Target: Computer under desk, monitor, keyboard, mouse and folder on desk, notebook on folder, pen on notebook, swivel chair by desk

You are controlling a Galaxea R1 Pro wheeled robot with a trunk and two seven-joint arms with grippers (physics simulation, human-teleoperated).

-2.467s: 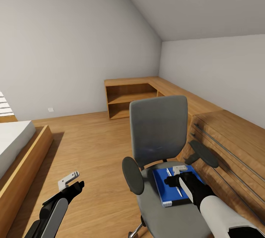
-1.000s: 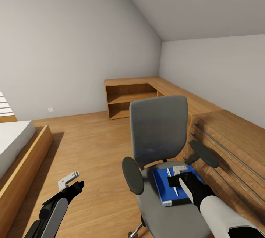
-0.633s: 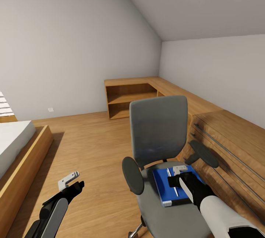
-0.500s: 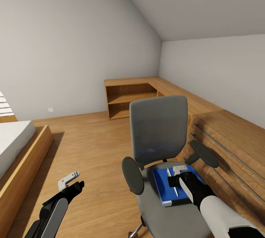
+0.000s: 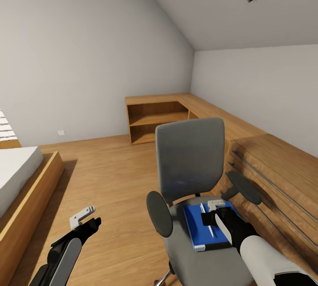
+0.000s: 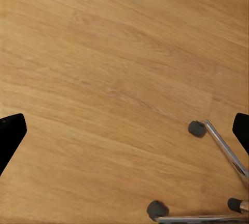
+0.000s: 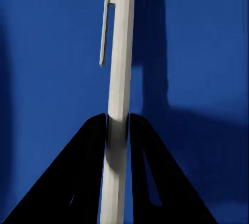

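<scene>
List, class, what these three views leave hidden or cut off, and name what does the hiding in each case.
1. Head view: the right gripper covers part of the blue book and the pen.
2. Head view: the swivel chair base is cut off by the lower edge.
3. Right wrist view: the pen's lower end is cut off by the lower edge.
4. Left wrist view: the chair's chrome legs are cut off by the edge.

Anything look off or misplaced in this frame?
Nothing spilled or damaged. Still out of place: the blue folder lies on the swivel chair seat, not a desk. The right end effector is pinched on a white pen over it; the left end effector hangs open over bare floor.
</scene>
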